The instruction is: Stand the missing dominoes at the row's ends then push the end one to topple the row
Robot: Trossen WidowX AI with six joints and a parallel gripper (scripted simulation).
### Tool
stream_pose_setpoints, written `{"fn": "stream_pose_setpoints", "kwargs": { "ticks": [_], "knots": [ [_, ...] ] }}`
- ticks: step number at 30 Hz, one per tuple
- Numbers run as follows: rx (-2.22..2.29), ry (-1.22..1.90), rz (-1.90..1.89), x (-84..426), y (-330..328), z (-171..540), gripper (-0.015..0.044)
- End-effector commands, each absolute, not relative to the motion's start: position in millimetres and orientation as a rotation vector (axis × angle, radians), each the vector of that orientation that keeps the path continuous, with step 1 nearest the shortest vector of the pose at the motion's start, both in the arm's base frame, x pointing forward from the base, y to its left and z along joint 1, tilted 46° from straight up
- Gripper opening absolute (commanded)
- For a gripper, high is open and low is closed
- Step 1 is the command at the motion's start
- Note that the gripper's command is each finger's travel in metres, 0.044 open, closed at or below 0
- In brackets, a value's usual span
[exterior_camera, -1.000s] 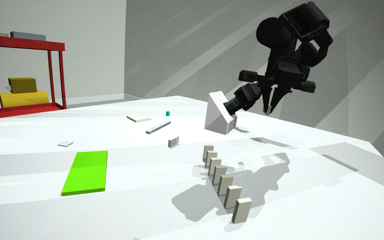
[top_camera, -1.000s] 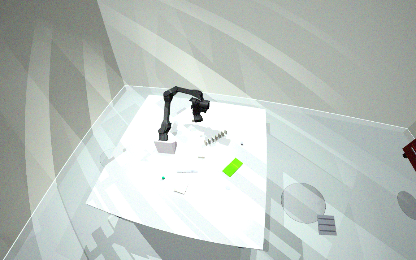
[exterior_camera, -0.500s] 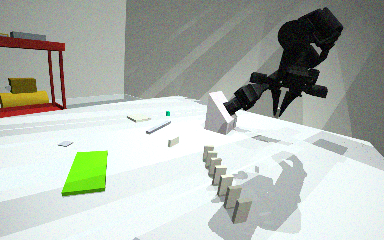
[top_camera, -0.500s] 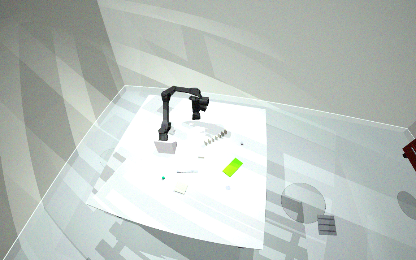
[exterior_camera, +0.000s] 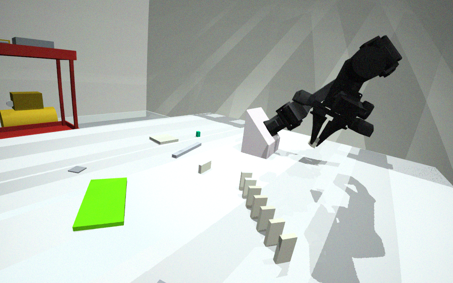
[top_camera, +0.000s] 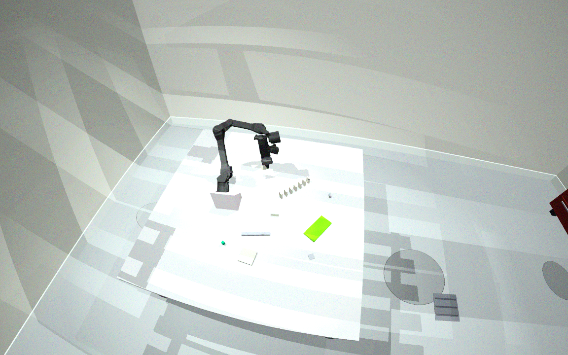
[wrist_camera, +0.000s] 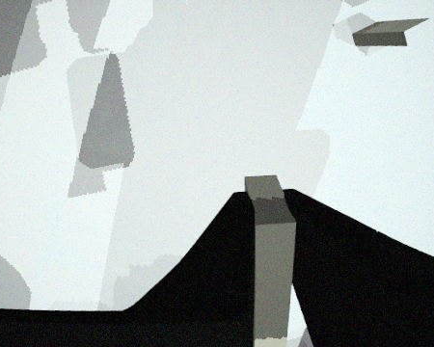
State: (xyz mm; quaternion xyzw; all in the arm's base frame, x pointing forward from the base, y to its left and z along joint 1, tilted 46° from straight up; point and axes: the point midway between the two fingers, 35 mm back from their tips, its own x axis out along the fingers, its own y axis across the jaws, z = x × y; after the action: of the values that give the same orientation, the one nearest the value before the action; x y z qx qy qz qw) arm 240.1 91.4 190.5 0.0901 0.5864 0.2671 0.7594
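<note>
My gripper [top_camera: 266, 167] [exterior_camera: 314, 144] [wrist_camera: 262, 206] is shut on a beige domino [exterior_camera: 314, 142] [wrist_camera: 273, 270] and holds it in the air, behind the row in the top view. Several beige dominoes stand in a slanting row; the near end one [exterior_camera: 285, 249] and the far end one [exterior_camera: 245, 181] show in the exterior view, and a middle one [top_camera: 295, 188] in the top view. One row domino [wrist_camera: 381, 39] shows at the wrist view's top right. Another loose domino [top_camera: 274, 215] [exterior_camera: 204, 167] lies on its long edge apart from the row.
A bright green slab [top_camera: 317, 228] [exterior_camera: 101, 202], a grey bar [top_camera: 255, 233] [exterior_camera: 186, 150], a flat beige block [top_camera: 247, 257] [exterior_camera: 163, 139], a small green piece [top_camera: 223, 242] [exterior_camera: 198, 134] and a thin grey tile [top_camera: 311, 256] [exterior_camera: 77, 169] lie about. The arm's pale base block [top_camera: 227, 200] [exterior_camera: 256, 137] stands beyond the row in the exterior view.
</note>
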Motion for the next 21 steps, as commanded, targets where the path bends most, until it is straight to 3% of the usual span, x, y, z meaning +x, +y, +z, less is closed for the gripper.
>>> {"fn": "stream_pose_setpoints", "kwargs": {
  "ticks": [1, 21],
  "knots": [
    [0.148, 1.218, 0.530, 240.4, 92.7, 184.8, 0.0025],
    [0.089, 0.882, 0.335, 248.4, 102.0, 174.1, 0.0025]
  ]
}}
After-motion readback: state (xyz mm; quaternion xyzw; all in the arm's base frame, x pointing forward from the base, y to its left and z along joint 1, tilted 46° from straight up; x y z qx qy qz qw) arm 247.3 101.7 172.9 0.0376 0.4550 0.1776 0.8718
